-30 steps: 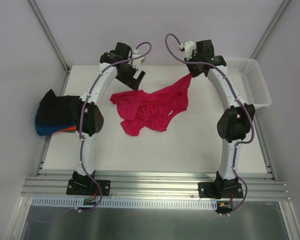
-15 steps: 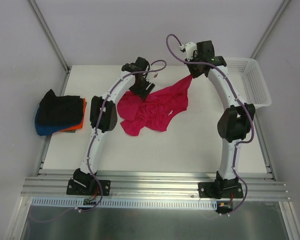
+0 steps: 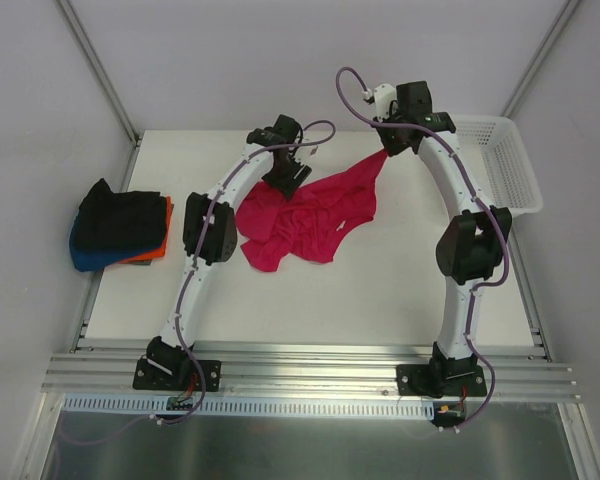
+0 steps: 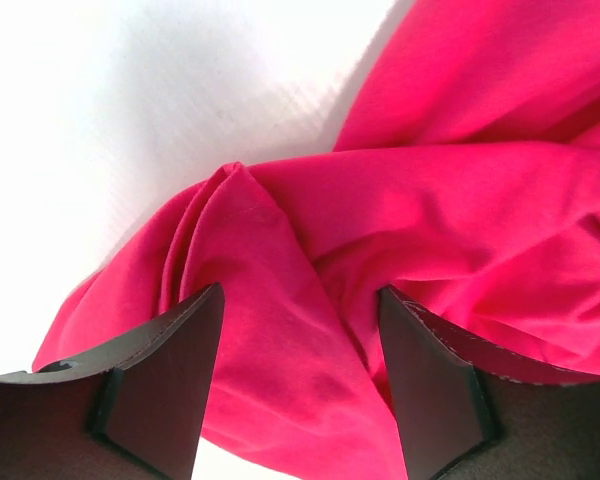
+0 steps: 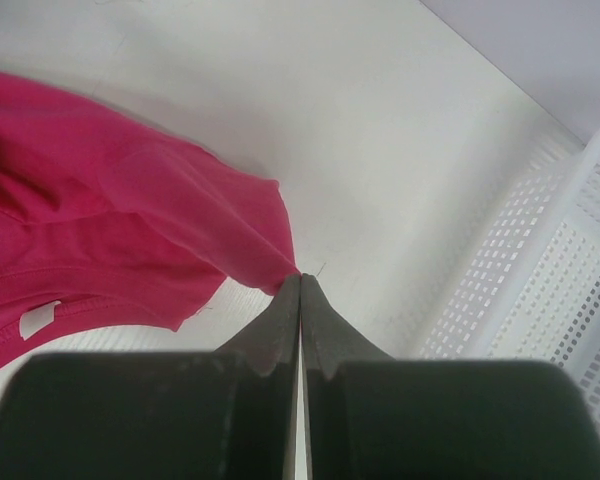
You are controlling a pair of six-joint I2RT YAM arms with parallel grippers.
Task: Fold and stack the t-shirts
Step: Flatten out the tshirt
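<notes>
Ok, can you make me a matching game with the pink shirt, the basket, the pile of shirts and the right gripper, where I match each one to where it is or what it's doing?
Things:
1. pink shirt
2. basket
3. pile of shirts
4. right gripper

Where or how:
A. at the far right corner of the table
B. shut, pinching a corner of cloth
C. lying crumpled in the middle
D. folded, at the left edge

Right pairs: 1-C, 2-A, 3-D, 4-B.
</notes>
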